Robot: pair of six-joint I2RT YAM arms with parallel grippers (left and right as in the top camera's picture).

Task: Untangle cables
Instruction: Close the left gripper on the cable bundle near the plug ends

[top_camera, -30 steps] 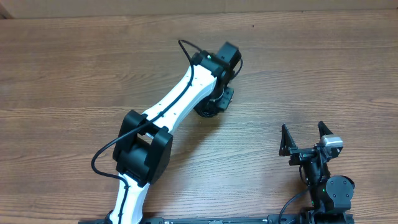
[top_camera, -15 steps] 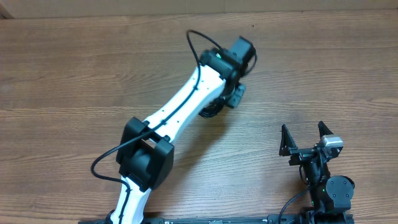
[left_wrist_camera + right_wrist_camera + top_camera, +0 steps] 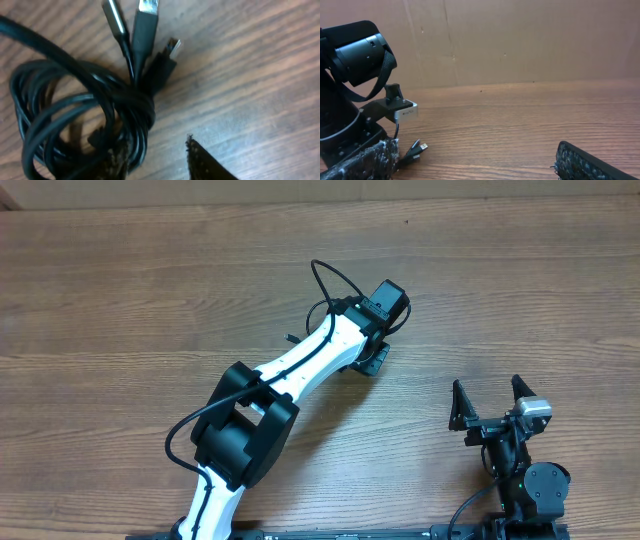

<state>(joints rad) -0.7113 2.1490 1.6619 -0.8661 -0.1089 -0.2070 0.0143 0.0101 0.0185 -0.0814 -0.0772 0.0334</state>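
The left arm (image 3: 300, 365) is stretched out from the near edge, slanting far and to the right, with its wrist bent down over the middle of the wooden surface (image 3: 120, 300). The right arm (image 3: 525, 480) sits folded at the near right corner, and the right tool (image 3: 488, 405) points away, well above the wood.

From overhead, the left wrist covers most of the bundle. The left tool (image 3: 372, 360) pokes out dark beneath it, and a plug end shows on the left. The left wrist camera fills that in. There the cables (image 3: 100, 115) lie bunched in a tight black coil on the wood, and three plug ends (image 3: 145, 25) fan out from the knot. The right wrist view catches those plugs from the side, flat on the surface just beside the left wrist.

The left tool is released, jaws apart. One finger (image 3: 114, 161) overlaps the coil's near strands, though I cannot tell if it touches them. The other sits over bare wood. The right tool is spread wide and grips nothing.
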